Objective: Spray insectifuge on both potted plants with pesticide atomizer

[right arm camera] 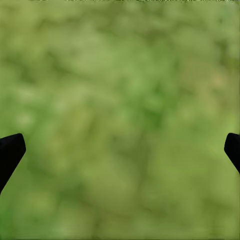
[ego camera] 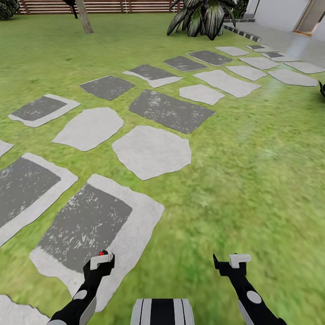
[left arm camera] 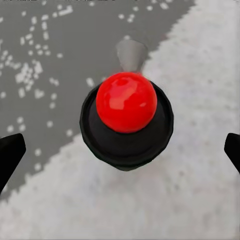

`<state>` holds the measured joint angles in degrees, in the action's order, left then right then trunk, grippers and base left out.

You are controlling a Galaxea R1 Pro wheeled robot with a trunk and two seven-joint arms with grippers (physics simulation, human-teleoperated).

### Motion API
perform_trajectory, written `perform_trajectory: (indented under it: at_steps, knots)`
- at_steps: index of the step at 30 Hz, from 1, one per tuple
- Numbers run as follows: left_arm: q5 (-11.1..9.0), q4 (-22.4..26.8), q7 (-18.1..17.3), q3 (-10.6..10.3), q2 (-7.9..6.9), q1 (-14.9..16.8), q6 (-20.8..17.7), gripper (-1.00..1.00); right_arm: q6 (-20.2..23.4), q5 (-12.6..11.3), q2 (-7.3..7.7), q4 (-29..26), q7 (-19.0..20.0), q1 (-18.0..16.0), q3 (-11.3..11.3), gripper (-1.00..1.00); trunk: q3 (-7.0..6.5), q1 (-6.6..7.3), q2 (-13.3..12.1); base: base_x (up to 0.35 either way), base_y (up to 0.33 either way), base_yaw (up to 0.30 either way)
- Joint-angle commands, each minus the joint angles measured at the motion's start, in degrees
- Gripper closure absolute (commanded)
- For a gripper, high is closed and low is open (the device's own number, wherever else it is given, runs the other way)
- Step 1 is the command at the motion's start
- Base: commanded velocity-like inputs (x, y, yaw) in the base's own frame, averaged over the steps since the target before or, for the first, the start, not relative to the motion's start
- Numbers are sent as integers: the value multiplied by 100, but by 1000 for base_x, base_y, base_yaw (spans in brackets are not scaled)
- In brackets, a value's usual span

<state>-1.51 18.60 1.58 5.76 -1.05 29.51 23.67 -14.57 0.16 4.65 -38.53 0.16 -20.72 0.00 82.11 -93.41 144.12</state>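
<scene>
Near field: the left gripper (ego camera: 102, 261) and right gripper (ego camera: 234, 262) hung low over the ground. In each wrist view the fingers (left arm camera: 10, 152) stood wide apart at the frame edges, gripping nothing. Between the left fingers, and beyond them, lay the black pesticide atomizer with a red ball (left arm camera: 126, 120), over a grey paving slab (ego camera: 90, 225); beyond the right fingers (right arm camera: 10, 152) lay only lawn (right arm camera: 120, 120). Middle field: stepping stones (ego camera: 151, 151) ran ahead across the grass. Far field: a striped long-leaved clump (ego camera: 203, 18), a tree trunk (ego camera: 84, 17) and a slatted fence (ego camera: 113, 5). The potted plants could not be located. Judged step: picking up the atomizer; the next move calls for closing the left gripper on it.
</scene>
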Motion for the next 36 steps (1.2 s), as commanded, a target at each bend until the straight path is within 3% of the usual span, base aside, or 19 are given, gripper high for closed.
perform_trajectory:
  at_steps: [1, 29, 30, 36]
  knots:
    - [-12, -5, 9, -8, 0, 3, 21, -100, -18, 2, 1, 3, 2, -2, 0, -100, 3, 1, 1, 23, 0, 0]
    - [-8, -5, 9, -10, 8, 3, 23, -100, -19, 2, 1, 3, 2, -2, 0, -100, 3, 1, 1, 17, 0, 0]
    - [-8, -5, 9, -8, 8, 3, 20, 100, -19, 2, 1, 3, 2, -2, 0, -100, 3, 1, 1, 0, 0, 0]
    - [-7, 1, 9, -5, 9, 3, 23, 100, -19, 2, 1, 4, 2, -2, 0, -100, 3, 1, 1, 0, 0, 0]
